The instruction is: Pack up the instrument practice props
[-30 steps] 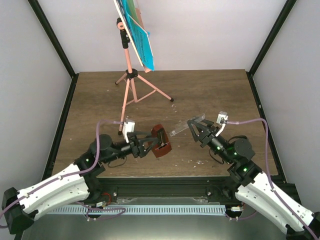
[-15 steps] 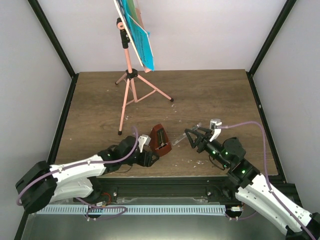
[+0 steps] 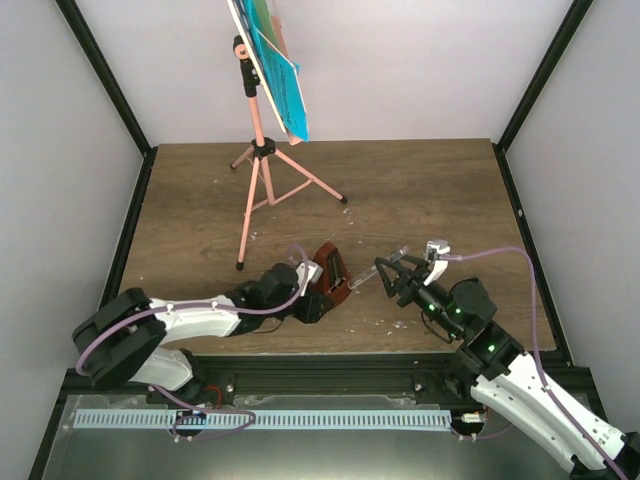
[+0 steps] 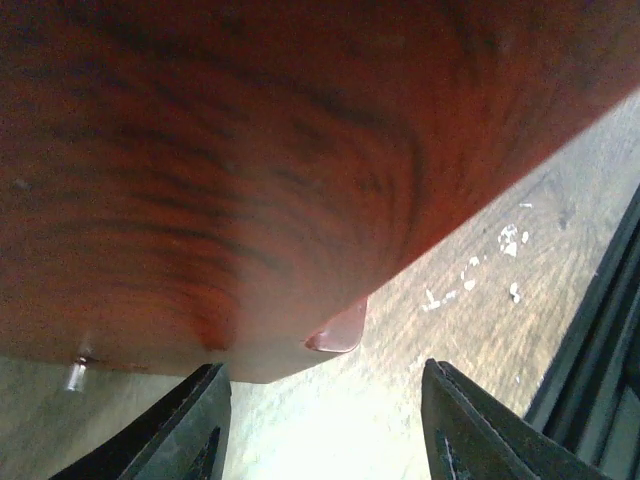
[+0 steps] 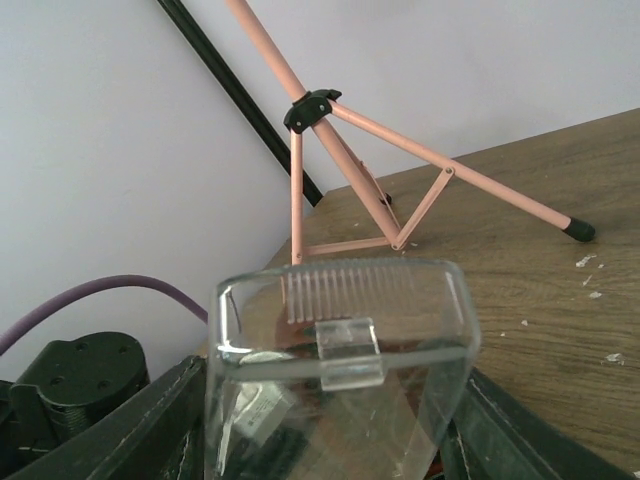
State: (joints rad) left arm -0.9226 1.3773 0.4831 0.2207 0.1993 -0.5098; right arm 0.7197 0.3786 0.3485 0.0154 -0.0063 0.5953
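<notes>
The reddish-brown pyramid metronome point(image 3: 330, 268) stands on the wooden table point(image 3: 420, 190) near the front middle. It fills the top of the left wrist view point(image 4: 250, 170). My left gripper point(image 3: 314, 292) lies low against its near side. Its jaws point(image 4: 322, 405) stand apart, with bare table showing between the tips and the metronome's base just beyond them. My right gripper point(image 3: 386, 274) is shut on the clear plastic cover point(image 5: 340, 330), which points at the metronome. The pink tripod music stand point(image 3: 258, 150) stands at the back left and carries blue sheet-music pages point(image 3: 283, 90).
White walls and black frame posts point(image 3: 525, 95) enclose the table. A black rail point(image 3: 330, 372) runs along the near edge. One of the stand's legs ends in a black foot point(image 5: 578, 229), ahead of the cover. Small white flecks point(image 4: 510, 240) dot the wood.
My left arm has dropped low and its jaws have narrowed in front of the metronome, which now sits slightly farther right. My right gripper has come down a little with the cover.
</notes>
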